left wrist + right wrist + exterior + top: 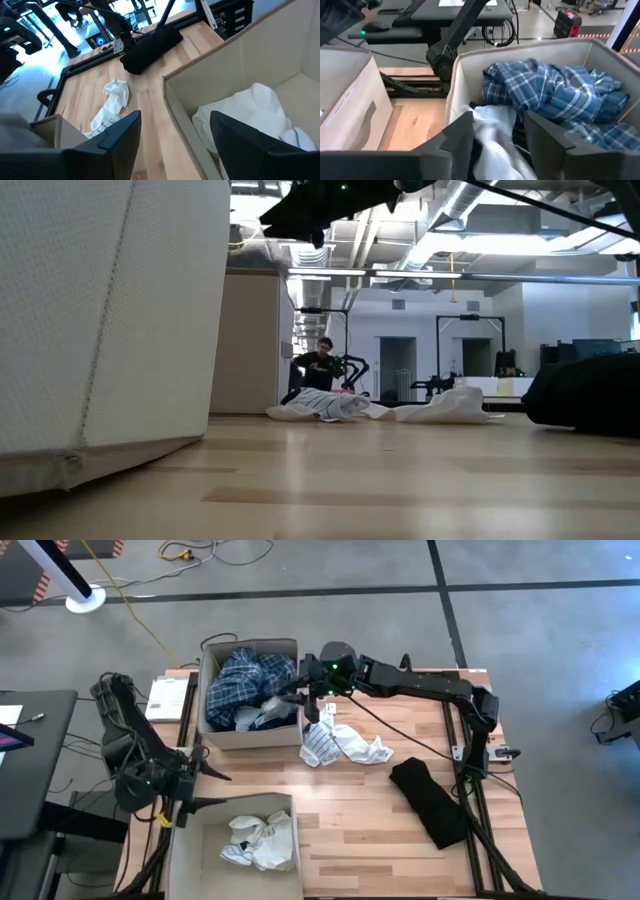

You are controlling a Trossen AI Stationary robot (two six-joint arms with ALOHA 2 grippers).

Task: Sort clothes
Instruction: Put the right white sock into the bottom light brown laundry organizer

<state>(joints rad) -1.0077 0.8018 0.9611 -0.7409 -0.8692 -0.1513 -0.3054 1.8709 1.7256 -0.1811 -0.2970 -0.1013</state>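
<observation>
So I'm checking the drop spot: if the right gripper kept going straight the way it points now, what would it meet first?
Most likely the white garment lying between the open fingers of the right gripper, just inside the far cardboard box, with the blue plaid garment behind it. Depth is hard to judge.

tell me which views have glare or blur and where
Low view: bright ceiling lights glare behind the right gripper, leaving it a dark silhouette, and the near box wall looms large and soft. Left wrist view: the room beyond the table is washed out bluish-white; the left gripper's fingers are sharp. High view: evenly lit, no glare on the table.
</observation>
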